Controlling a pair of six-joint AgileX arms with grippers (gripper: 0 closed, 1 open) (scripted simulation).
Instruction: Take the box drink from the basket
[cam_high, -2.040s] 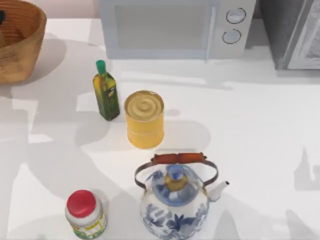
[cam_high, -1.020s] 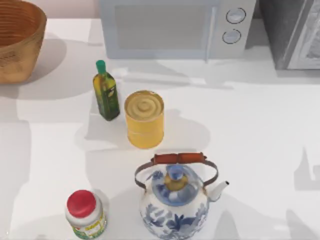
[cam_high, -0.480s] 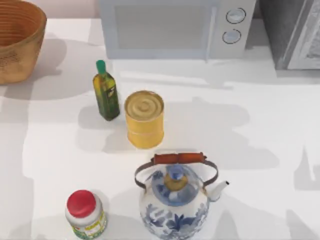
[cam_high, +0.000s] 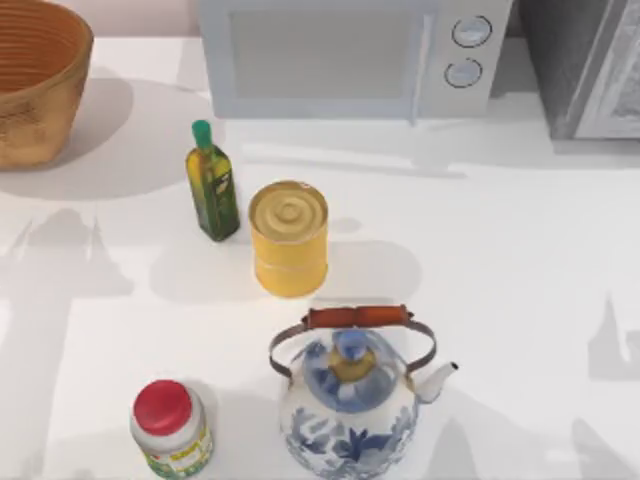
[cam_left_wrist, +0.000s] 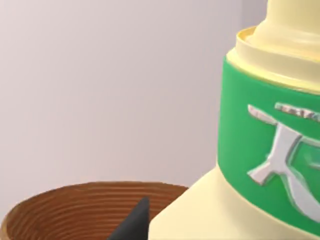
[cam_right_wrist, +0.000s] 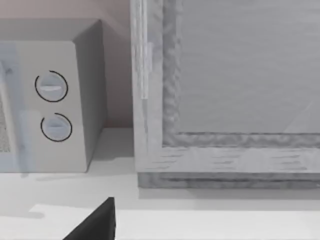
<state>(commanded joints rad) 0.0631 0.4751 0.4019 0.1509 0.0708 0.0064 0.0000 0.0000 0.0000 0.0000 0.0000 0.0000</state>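
Close to the left wrist camera, the left gripper grips the box drink, a cream-yellow carton with a green band and silver lettering. One dark fingertip presses against the carton's lower body. The drink is out of the basket, whose brown ribbed inside and rim show just beyond it. A plain pale wall lies behind.

In the top view, a white table holds several things. Nearest the front edge stand a small jar with a red lid, on the left, and a blue-and-white teapot with a brown handle, near the middle. Just behind the teapot stands a yellow can. Beside the can, to its left, is an upright green oil bottle. At the far left corner sits the wicker basket, well apart from the bottle. A white microwave stands along the back, with a grey cabinet at the far right.

A dark part of the right gripper shows in the right wrist view, over the white table and facing the microwave's two dials and the grey cabinet. Whether this claw is open or closed cannot be told.
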